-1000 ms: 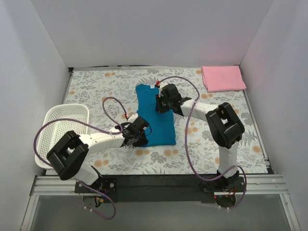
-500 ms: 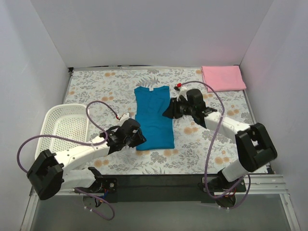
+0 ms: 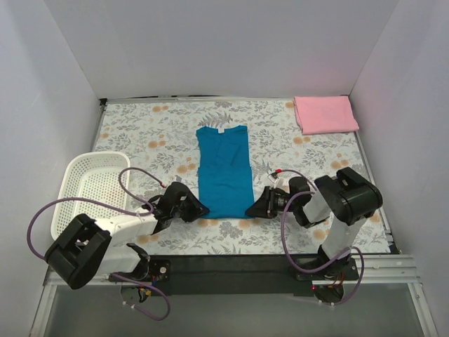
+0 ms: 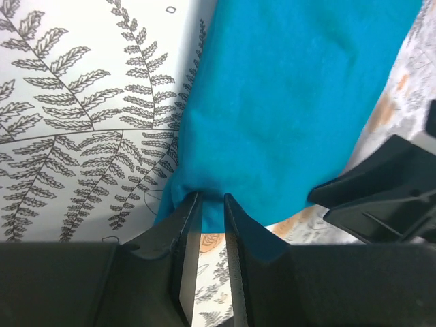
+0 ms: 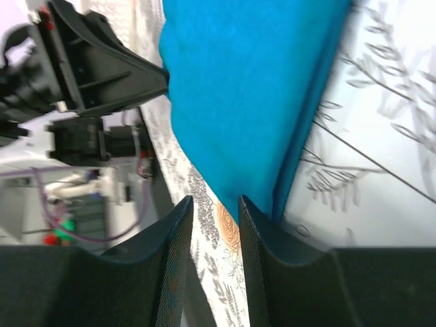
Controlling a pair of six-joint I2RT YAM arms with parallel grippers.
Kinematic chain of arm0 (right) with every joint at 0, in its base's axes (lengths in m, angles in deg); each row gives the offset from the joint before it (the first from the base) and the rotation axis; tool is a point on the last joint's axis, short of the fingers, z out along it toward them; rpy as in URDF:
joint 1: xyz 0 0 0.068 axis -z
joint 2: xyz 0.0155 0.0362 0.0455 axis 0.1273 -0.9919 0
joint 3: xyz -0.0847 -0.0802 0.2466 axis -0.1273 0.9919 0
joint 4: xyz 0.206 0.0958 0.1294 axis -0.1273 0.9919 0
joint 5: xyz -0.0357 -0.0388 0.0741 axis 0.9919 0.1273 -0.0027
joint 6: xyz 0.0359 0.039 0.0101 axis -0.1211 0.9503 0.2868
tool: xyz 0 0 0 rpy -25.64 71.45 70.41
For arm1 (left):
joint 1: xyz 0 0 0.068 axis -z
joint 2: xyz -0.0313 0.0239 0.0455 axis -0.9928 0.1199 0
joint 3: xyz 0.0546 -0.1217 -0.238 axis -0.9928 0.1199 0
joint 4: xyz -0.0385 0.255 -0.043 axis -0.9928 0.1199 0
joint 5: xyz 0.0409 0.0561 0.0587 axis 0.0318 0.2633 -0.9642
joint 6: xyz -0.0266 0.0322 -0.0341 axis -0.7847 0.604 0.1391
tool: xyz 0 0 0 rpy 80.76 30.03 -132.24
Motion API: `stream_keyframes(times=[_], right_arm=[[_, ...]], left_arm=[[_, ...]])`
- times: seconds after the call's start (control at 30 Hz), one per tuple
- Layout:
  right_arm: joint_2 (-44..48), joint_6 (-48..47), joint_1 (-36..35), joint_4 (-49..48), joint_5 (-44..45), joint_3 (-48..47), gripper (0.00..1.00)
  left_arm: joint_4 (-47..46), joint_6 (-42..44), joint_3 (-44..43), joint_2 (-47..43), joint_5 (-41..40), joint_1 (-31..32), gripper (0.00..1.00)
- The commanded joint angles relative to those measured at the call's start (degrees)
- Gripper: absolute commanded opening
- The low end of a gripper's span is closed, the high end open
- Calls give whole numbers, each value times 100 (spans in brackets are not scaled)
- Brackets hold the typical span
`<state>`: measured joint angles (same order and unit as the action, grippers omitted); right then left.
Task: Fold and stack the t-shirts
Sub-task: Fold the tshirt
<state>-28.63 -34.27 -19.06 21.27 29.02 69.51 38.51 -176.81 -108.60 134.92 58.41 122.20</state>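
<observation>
Table [image 3: 140, 133]: flat top covered in a white sheet printed with grey fern leaves and small orange flowers, walled on the left, far and right sides.
Middle of the table: a teal-blue cloth t-shirt [image 3: 224, 168], folded into a long narrow strip with no sleeves showing, lying flat from near to far; the neck end with its small white label [image 3: 219, 130] is at the far side.
Far right corner: a light pink cloth t-shirt [image 3: 325, 114], folded into a neat rectangle, lying flat, well apart from the teal-blue cloth t-shirt.
Left edge, nearer half: a white plastic lattice basket [image 3: 97, 157], upright, close against the left wall.
</observation>
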Motion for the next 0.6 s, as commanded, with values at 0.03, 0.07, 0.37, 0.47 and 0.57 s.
stream_keyframes(times=[0.03, 0.07, 0.37, 0.47, 0.57], right_arm=[[-1508, 1690, 500, -4063, -647, 691, 40], [-1758, 1955, 536, -4535, -683, 754, 41], [-373, 1642, 467, -3339, -482, 861, 45], [313, 1239, 152, -2347, -184, 650, 47], [648, 1018, -332, -1728, 151, 220, 48]], left_arm=[[-70, -359, 449, 282, 436, -226, 19], [-26, -385, 458, 230, 436, -235, 18], [985, -360, 432, -1351, -249, -227, 21], [1187, -272, 327, -1703, -469, -235, 26], [1310, -192, 274, -1871, -636, -235, 32]])
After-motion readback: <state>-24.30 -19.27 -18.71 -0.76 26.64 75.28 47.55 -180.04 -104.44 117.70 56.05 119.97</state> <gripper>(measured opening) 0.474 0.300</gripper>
